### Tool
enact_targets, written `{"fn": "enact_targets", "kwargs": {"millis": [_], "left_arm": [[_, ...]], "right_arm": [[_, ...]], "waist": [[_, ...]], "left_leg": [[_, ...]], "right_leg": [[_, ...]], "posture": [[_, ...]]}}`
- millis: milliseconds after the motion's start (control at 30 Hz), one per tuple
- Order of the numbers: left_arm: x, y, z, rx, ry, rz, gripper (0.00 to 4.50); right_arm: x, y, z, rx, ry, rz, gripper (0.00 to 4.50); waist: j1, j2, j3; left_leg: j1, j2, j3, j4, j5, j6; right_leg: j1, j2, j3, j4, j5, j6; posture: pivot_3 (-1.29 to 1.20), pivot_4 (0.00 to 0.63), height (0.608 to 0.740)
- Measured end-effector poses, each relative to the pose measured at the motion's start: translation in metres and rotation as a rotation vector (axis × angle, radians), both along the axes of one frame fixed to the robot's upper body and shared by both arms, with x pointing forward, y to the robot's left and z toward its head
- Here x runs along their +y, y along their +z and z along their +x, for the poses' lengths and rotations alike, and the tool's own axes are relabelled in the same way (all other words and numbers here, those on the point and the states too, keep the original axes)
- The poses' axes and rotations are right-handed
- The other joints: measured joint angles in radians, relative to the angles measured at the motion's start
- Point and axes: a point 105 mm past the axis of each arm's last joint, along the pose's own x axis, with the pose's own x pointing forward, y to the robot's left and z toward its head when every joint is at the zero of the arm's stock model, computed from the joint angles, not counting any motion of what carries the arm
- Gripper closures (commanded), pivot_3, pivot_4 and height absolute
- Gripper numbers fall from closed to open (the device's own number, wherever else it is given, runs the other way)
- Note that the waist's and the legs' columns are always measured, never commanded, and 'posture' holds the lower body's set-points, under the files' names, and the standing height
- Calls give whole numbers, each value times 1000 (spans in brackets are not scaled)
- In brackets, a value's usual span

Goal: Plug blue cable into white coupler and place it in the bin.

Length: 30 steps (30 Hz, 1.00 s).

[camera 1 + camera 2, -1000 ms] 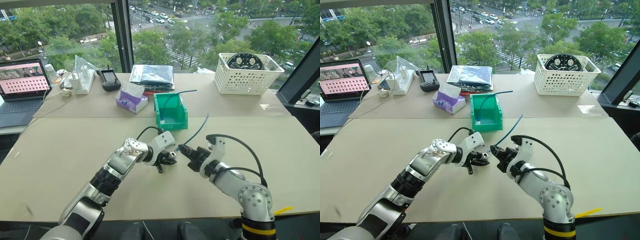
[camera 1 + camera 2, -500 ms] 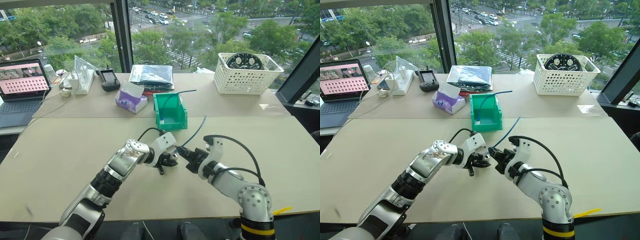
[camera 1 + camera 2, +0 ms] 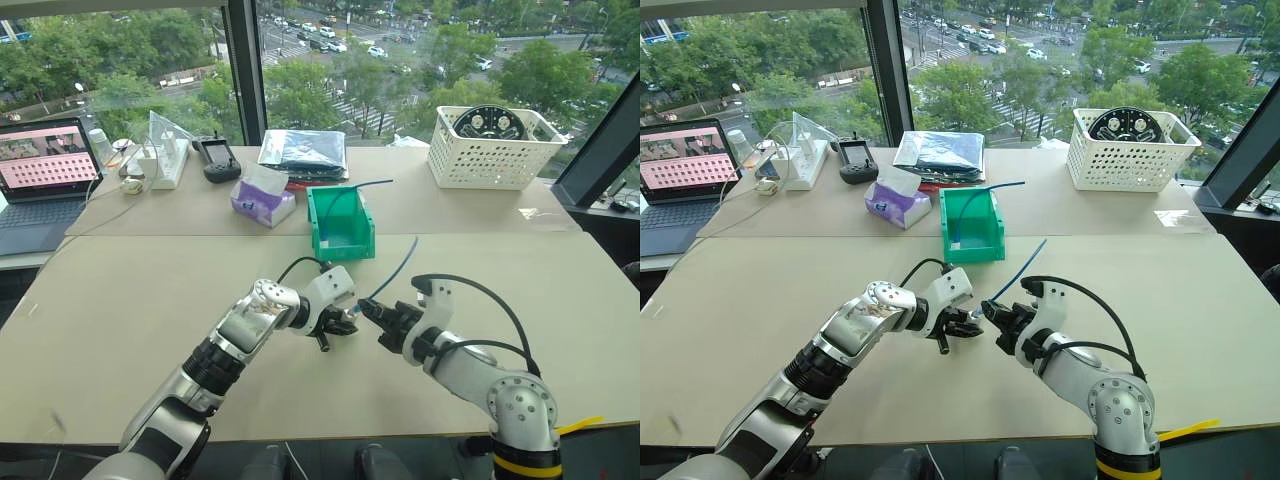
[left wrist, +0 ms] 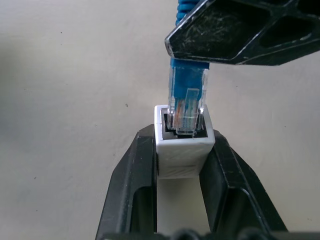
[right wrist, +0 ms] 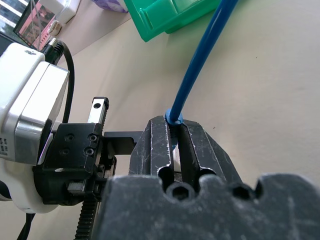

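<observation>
btwn l hand fingers: white coupler, r-hand-pinched blue cable plug at socket

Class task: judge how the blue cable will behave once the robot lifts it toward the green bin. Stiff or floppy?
Probably springy rather than limp: the blue cable arcs up unsupported from the right end effector. Likely light, being thin. Its free length may swing or snag the bin.
</observation>
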Motion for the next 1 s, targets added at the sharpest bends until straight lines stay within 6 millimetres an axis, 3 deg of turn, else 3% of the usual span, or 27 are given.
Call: {"fn": "enact_targets", "kwargs": {"millis": [367, 1000], "left_arm": [[-12, 0, -2, 83, 58, -52, 3813], [-19, 0, -5, 67, 76, -22, 3813]], "right_arm": [[1, 4, 0, -64, 47, -165, 4500], [5, 3, -5, -143, 157, -421, 4500]], "waist": [[4, 0, 0], [9, 0, 0]], "left_leg": [[2, 0, -1, 1, 0, 0], [4, -1, -1, 1, 0, 0]], "right_leg": [[3, 0, -1, 0, -1, 2], [5, 0, -1, -1, -1, 2]], "posture": [[0, 150, 740], [0, 150, 740]]}}
